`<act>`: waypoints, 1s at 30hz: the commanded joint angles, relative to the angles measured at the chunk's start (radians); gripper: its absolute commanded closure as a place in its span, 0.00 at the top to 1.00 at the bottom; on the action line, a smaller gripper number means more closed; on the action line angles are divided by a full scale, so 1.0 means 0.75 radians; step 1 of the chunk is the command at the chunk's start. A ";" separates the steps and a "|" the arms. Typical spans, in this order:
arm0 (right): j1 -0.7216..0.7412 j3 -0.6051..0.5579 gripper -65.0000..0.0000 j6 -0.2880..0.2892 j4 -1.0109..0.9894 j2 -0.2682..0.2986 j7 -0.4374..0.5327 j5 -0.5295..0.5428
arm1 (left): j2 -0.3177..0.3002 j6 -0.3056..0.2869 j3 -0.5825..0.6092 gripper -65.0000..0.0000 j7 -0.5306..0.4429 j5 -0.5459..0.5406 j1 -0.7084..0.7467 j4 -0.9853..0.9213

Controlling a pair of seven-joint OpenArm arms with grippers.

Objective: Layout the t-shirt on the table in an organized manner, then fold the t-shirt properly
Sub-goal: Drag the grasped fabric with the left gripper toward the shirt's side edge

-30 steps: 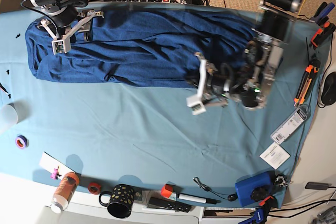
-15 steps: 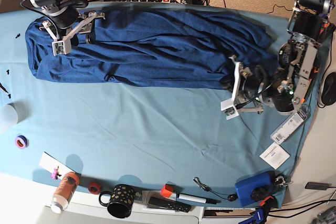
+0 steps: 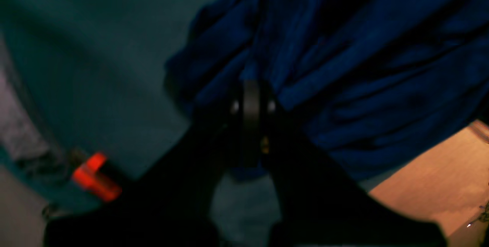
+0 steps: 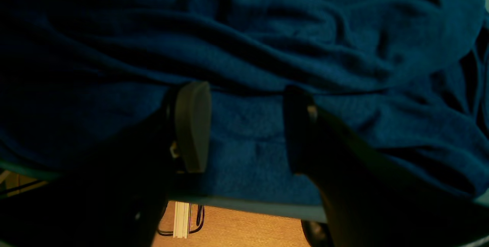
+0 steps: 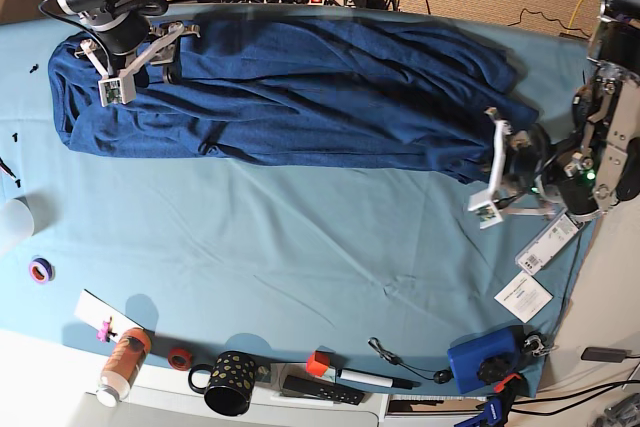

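Worktop (image 5: 300, 257): wide surface under a light teal cover, faint creases, floor showing past its far edge. T-shirt (image 5: 290, 97): dark navy garment, rumpled, stretched in a long band across the far half of the worktop, one end near the right-arm side, the other drawn toward the left arm. Left pincer (image 5: 497, 167): pads pressed together on a pinch of t-shirt fabric at the garment's end; the left wrist view (image 3: 250, 124) is blurred but shows cloth bunched at the closed tips. Right pincer (image 5: 140, 62): fingers part open, over the t-shirt near its other end, fabric lying between and beneath them (image 4: 244, 124); holding nothing. Black spotted mug (image 5: 230, 383), near edge. Orange bottle (image 5: 124, 363), lying near that mug.
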 commanded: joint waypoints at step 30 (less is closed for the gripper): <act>0.092 0.006 0.46 -0.002 0.021 0.008 0.042 0.002 | -0.185 -0.136 -0.011 0.00 0.061 -0.237 0.081 0.019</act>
